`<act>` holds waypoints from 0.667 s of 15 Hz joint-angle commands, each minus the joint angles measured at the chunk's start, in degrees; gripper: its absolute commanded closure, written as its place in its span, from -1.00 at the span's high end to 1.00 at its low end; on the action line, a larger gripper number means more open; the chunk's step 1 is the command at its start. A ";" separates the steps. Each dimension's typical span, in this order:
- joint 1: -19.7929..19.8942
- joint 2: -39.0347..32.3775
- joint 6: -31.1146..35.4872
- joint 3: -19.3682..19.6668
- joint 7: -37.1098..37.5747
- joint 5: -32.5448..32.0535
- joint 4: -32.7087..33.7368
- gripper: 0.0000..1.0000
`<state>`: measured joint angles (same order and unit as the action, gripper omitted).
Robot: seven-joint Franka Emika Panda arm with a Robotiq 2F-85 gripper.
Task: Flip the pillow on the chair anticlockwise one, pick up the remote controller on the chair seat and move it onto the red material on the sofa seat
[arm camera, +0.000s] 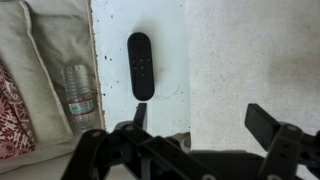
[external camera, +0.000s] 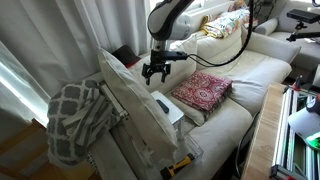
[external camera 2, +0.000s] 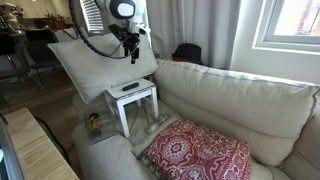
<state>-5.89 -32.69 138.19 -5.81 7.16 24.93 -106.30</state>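
Observation:
The dark slim remote controller (arm camera: 140,65) lies on the chair's white seat (arm camera: 115,30), and it shows in both exterior views (external camera: 162,104) (external camera 2: 130,86). The big cream pillow (external camera: 122,92) (external camera 2: 98,62) leans at the chair, and in the wrist view (arm camera: 250,60) it fills the right side. My gripper (arm camera: 200,120) is open and empty. It hovers above the seat (external camera: 155,70) (external camera 2: 130,45), with one finger just below the remote and the other over the pillow. The red material (external camera: 202,90) (external camera 2: 200,152) lies flat on the sofa seat (external camera: 235,80) (external camera 2: 235,100).
A clear water bottle (arm camera: 80,92) lies on the sofa seat beside the chair. A grey-white lattice blanket (external camera: 75,120) hangs behind the pillow. A wooden table edge (external camera: 262,135) (external camera 2: 30,150) borders the sofa front. Curtains hang behind.

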 commanded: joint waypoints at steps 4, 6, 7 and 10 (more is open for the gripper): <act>2.05 -8.67 9.22 -2.62 -8.14 -1.75 1.72 1.00; 3.22 -10.62 9.83 -3.79 -9.52 -1.20 2.57 1.00; 2.28 -8.21 9.01 -2.92 -6.88 -1.91 0.75 1.00; 2.57 -8.89 9.12 -3.21 -7.07 -1.89 1.16 1.00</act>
<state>-4.49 -41.45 147.13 -7.80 -0.87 24.52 -105.17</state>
